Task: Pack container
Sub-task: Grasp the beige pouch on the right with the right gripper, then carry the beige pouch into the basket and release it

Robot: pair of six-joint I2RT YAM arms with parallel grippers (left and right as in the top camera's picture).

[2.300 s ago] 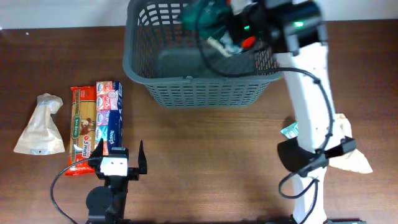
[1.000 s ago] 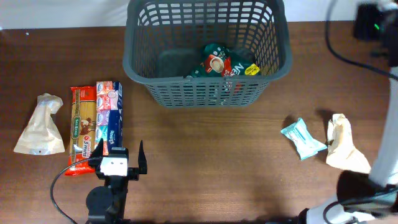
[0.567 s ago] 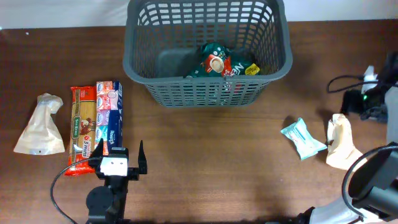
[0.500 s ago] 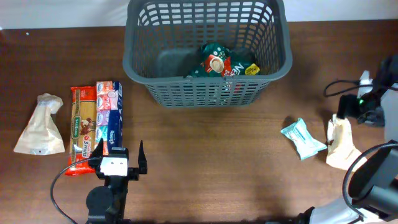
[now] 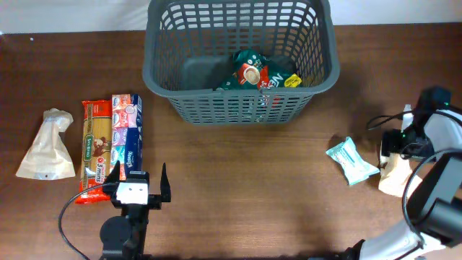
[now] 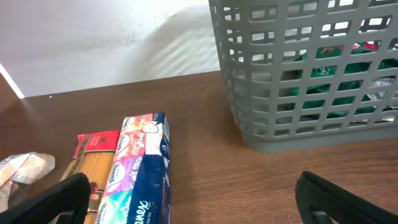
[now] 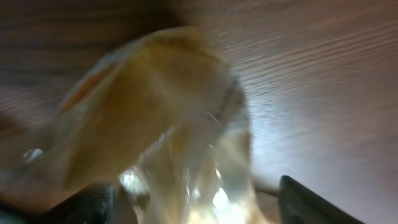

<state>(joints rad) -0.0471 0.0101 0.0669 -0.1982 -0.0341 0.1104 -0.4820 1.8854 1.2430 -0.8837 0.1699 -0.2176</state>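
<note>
The container [image 5: 155,68], a dark grey lattice basket, stands at the back centre with a green packet [image 5: 254,72] inside; the left wrist view shows the container [image 6: 249,118] too. My right gripper [image 5: 399,144] is at the far right, down over a beige bag [image 5: 395,173]. In the right wrist view this beige bag [image 7: 168,124] fills the blurred frame and lies between the spread fingers of the right gripper [image 7: 199,202], which is open. My left gripper [image 5: 139,173] rests open near the front edge, and the left gripper [image 6: 199,208] holds nothing.
A teal packet [image 5: 351,160] lies just left of the beige bag. At the left lie a tissue pack [image 5: 127,137], a pasta packet [image 5: 95,148] and another beige bag [image 5: 45,144]. The tissue pack [image 6: 140,168] lies below my left fingers.
My right arm left the green packet in the basket, swung out to the far right and came down over the beige bag, jaws now closing. The left arm has not moved.
</note>
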